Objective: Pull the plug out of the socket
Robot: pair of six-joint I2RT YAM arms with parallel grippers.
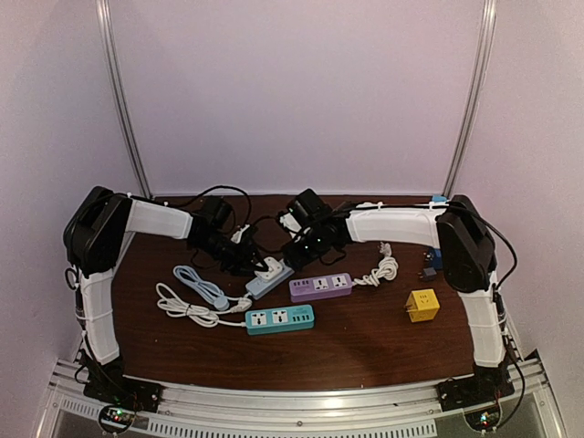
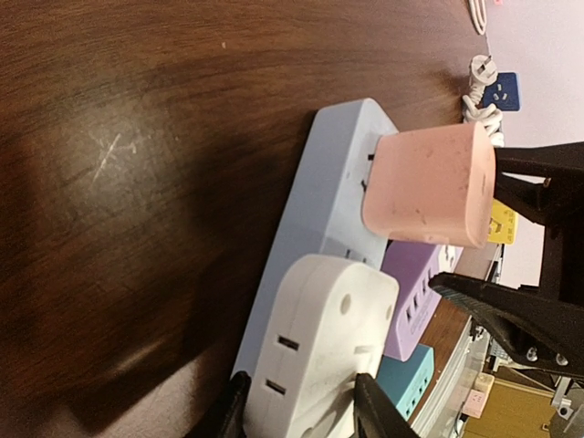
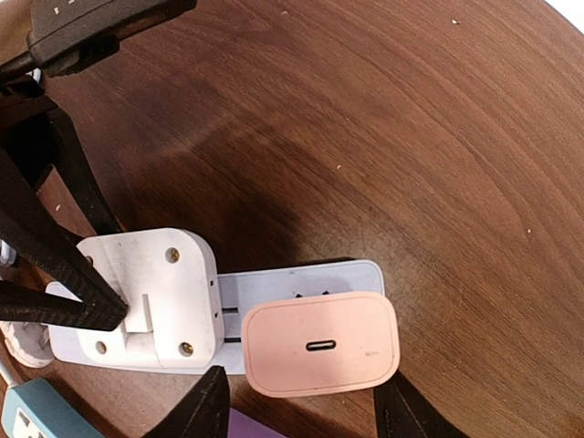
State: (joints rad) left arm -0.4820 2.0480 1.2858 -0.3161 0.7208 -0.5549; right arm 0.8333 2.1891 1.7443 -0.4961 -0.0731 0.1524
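pink plug [image 3: 321, 356] between open right hand [image 3: 301, 411] fingers

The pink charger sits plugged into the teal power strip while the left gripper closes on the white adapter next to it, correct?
Not quite. The pink charger is plugged into the pale blue power strip, not the teal one; both wrist views show this. The teal power strip lies apart, nearer the arm bases. The rest stands: the left gripper is closing on the white adapter beside it.
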